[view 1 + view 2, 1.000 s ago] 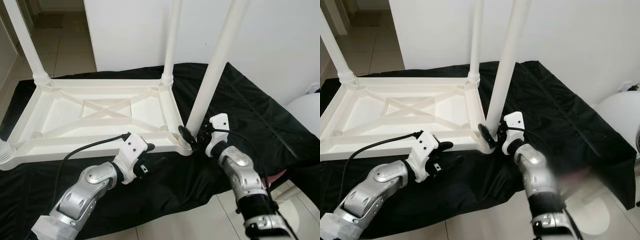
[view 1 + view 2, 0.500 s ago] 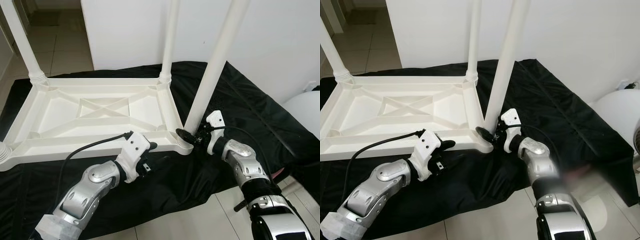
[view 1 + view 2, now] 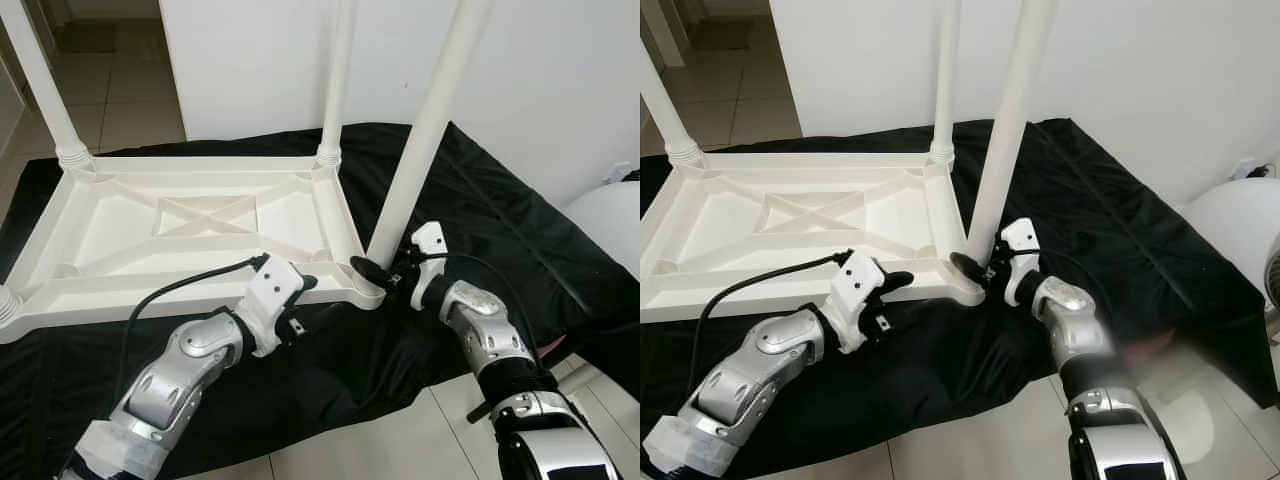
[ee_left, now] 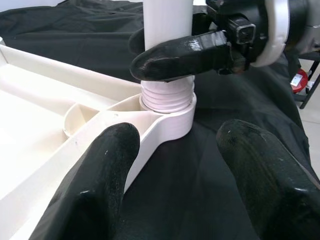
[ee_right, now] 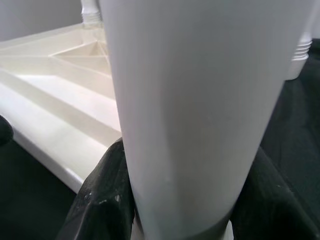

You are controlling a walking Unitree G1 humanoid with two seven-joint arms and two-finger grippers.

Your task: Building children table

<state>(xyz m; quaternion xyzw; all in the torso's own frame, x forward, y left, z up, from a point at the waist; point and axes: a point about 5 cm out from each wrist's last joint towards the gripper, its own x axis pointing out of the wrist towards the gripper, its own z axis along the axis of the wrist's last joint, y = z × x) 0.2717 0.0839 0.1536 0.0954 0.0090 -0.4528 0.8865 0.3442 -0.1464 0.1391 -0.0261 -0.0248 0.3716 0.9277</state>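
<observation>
Left eye view gives us the white tabletop (image 3: 190,225) lying upside down on a black cloth (image 3: 500,220) spread over a raised work table, legs pointing up from its corners. We see the right gripper (image 3: 385,275) clamped around the foot of the near right leg (image 3: 425,130), just above the threaded collar sitting in the corner socket (image 4: 170,112); one black finger (image 4: 182,50) crosses the front of the leg. We find the left gripper (image 3: 297,300) at the table's near edge, just beside that corner, fingers (image 4: 105,165) spread wide and holding nothing. A white wall (image 3: 540,70) stands behind.
</observation>
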